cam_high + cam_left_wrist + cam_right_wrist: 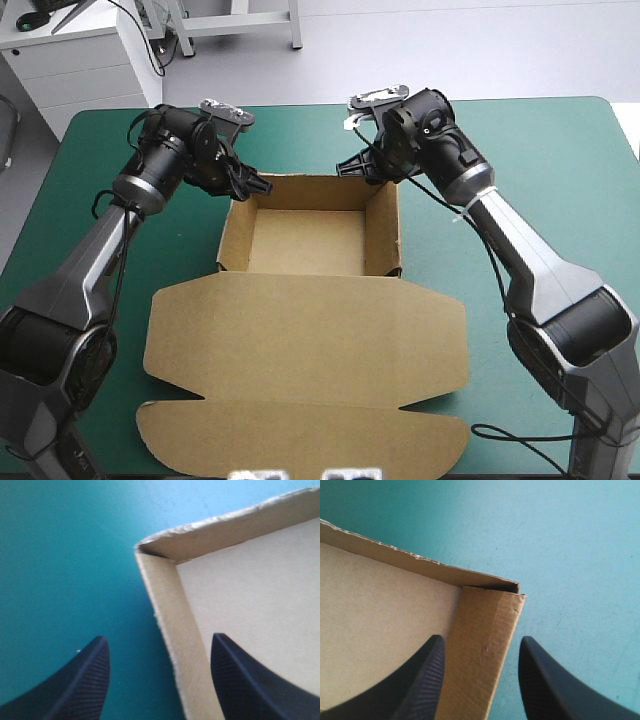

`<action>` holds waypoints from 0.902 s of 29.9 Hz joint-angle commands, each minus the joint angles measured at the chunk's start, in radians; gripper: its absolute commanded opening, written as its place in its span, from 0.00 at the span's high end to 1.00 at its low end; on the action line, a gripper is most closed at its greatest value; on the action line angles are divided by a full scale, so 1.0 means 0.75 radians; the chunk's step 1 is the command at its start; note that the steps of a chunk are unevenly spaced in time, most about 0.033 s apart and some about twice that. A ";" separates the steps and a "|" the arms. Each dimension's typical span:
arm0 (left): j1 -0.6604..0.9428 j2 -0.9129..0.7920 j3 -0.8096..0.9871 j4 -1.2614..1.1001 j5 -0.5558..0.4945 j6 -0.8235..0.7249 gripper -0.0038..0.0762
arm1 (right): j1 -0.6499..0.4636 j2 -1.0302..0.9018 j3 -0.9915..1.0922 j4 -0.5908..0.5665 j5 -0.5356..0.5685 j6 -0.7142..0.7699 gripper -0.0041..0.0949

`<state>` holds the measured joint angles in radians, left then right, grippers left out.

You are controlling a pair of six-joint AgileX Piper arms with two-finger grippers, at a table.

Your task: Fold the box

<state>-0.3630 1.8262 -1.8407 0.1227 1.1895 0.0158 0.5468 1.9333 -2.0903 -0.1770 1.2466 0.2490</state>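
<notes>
The box [310,240] stood at the middle of the teal-green cover [560,160] as an open tray. All four walls were raised, and the tray sat toward the far side of the table. Its lid [300,340] lay flat on the near side, reaching almost to the near edge, with a further flap beyond it.

The left gripper [262,186] was at the tray's far left corner with its claw spread. In the left wrist view the left wall ran between the fingers [80,680]. One finger was outside over the cover and the other inside over the tray floor.

The right gripper [350,165] was at the far right corner, likewise spread. In the right wrist view the right wall passed between its fingers [420,680], one over the tray floor and one over the cover. A small gap showed at that corner where the right wall met the far wall.

Whether any finger touched the board could not be settled from these views; none appeared to pinch it.
</notes>
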 commanded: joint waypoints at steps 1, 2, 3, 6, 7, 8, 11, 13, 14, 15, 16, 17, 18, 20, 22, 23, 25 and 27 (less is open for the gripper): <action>-0.004 -0.079 -0.154 0.105 0.129 -0.021 0.42 | -0.009 -0.125 -0.049 -0.040 0.002 -0.010 0.52; -0.004 -0.090 -0.181 0.109 0.131 -0.028 0.42 | -0.009 -0.138 -0.049 -0.048 0.002 -0.010 0.52; -0.004 -0.110 -0.190 0.111 0.131 -0.028 0.43 | -0.009 -0.145 -0.049 -0.050 0.004 -0.010 0.52; -0.004 -0.198 -0.193 0.120 0.131 -0.006 0.51 | -0.015 -0.166 -0.017 -0.054 0.004 0.034 0.52; -0.004 -0.225 -0.193 0.120 0.131 -0.003 0.54 | -0.029 -0.174 0.004 -0.044 0.004 0.040 0.52; -0.004 -0.262 -0.193 0.121 0.131 -0.001 0.58 | -0.045 -0.177 0.030 -0.017 0.004 0.040 0.52; -0.004 -0.370 -0.193 0.118 0.131 -0.001 0.73 | -0.110 -0.180 0.113 0.164 0.004 0.040 0.52; -0.007 -0.445 -0.184 0.114 0.131 0.001 0.87 | -0.150 -0.173 0.170 0.260 0.002 0.021 0.52; -0.007 -0.481 -0.166 0.116 0.131 0.002 0.93 | -0.162 -0.166 0.197 0.269 0.002 0.008 0.52; -0.007 -0.520 -0.142 0.116 0.131 0.013 0.96 | -0.175 -0.165 0.225 0.277 0.002 0.008 0.52; -0.007 -0.562 -0.108 0.116 0.131 0.019 0.96 | -0.184 -0.163 0.250 0.285 0.002 0.008 0.52; -0.007 -0.595 -0.074 0.116 0.131 0.025 0.96 | -0.187 -0.160 0.266 0.290 0.002 0.008 0.52; -0.007 -0.635 -0.028 0.116 0.131 0.028 0.96 | -0.193 -0.157 0.276 0.293 0.002 -0.002 0.52; -0.007 -0.709 0.070 0.116 0.131 0.028 0.96 | -0.196 -0.149 0.282 0.314 0.002 -0.005 0.52; -0.007 -0.793 0.198 0.116 0.120 0.031 0.96 | -0.196 -0.142 0.282 0.334 -0.015 -0.005 0.53; -0.007 -0.827 0.254 0.116 0.103 0.031 0.96 | -0.196 -0.135 0.282 0.355 -0.022 -0.009 0.53; -0.007 -0.912 0.400 0.116 0.059 0.031 0.96 | -0.196 -0.123 0.282 0.381 -0.029 -0.016 0.54; -0.007 -0.995 0.550 0.113 0.014 0.031 0.96 | -0.196 -0.108 0.282 0.405 -0.029 -0.036 0.54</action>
<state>-0.3630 1.1698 -1.5263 0.1987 1.2495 0.0409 0.4080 1.8908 -1.8580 0.0967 1.2459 0.2474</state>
